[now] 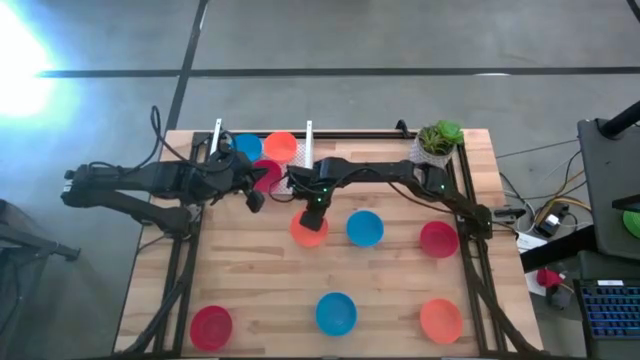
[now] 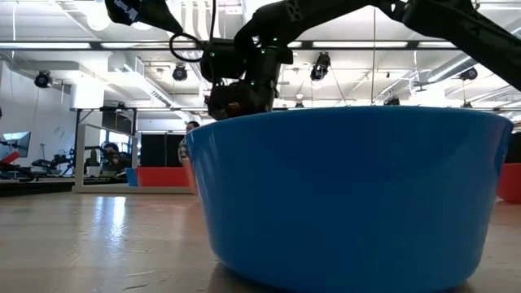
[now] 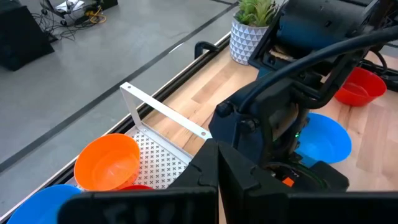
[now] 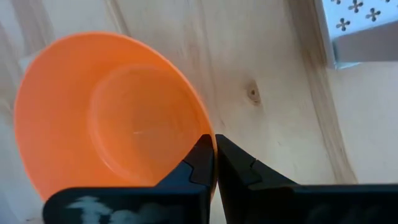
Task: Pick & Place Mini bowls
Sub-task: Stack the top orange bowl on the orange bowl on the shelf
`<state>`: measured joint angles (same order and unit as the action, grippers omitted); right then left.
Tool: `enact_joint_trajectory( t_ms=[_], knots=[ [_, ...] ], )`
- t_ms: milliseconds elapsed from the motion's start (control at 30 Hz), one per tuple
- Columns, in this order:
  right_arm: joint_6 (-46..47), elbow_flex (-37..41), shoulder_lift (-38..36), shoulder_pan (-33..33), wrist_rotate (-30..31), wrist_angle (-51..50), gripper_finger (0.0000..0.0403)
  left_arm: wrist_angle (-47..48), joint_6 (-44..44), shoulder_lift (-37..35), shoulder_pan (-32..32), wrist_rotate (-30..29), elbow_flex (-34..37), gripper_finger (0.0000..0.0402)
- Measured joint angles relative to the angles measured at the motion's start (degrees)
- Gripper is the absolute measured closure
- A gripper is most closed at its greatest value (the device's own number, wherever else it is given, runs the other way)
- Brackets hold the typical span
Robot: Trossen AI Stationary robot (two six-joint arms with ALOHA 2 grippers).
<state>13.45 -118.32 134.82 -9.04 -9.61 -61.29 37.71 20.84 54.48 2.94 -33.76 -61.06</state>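
Observation:
Several mini bowls lie about the table. An orange one [image 1: 309,230] sits mid-table with my right gripper [image 1: 313,213] shut on it from above. Beside it are a blue bowl [image 1: 364,228] and a red one [image 1: 438,239]. Near the front edge stand a red [image 1: 211,326], a blue [image 1: 336,313] and an orange bowl [image 1: 441,320]. A blue [image 1: 246,148], an orange [image 1: 280,147] and a red bowl [image 1: 266,175] sit at the white rack at the back. My left gripper [image 1: 256,198] hovers shut and empty beside that rack. My right gripper [image 4: 214,152] pinches the orange bowl's rim [image 4: 204,124], one finger over the bowl's inside and one outside it. The fingers come steeply from above, pointing down. The bowl sits open side up; whether its base rests on the wood, I cannot tell.
A white plant pot [image 1: 437,150] with a green plant stands at the back right corner. The white perforated metal rack [image 3: 155,155] with upright posts lines the back edge. In the low view the near blue bowl [image 2: 350,195] hides most of the table. Bare wood lies left of the orange bowl.

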Motion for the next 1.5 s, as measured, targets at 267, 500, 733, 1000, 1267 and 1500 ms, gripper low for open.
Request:
enact_joint_trajectory(
  t_ms=[267,500,733,1000,1267,1500],
  knots=[
    [-0.22,-0.09,-0.09,0.57,0.09,0.18,0.0328,0.0,-0.17,-0.07,0.0,0.0,0.0,0.0402],
    [-0.63,-1.72,-0.85,0.52,0.12,-1.84,0.0285,0.2,-0.17,-0.11,0.0,0.02,0.0,0.0402],
    [-3.77,-4.4,-6.38,0.45,0.59,-9.54,0.0278,2.41,1.27,-0.48,0.0,1.08,0.0,0.0401],
    [-5.51,-3.47,-17.31,0.55,0.83,-9.24,0.029,3.52,1.24,0.86,0.0,5.41,0.35,0.0402],
    [-10.18,-3.04,-27.54,0.57,0.83,-8.28,0.0301,3.23,-0.38,6.01,0.0,11.23,0.37,0.0402],
    [-11.88,-2.95,-32.34,1.96,0.76,-7.57,0.0311,2.76,-1.8,11.7,0.02,17.53,0.44,0.0402]
  ],
)
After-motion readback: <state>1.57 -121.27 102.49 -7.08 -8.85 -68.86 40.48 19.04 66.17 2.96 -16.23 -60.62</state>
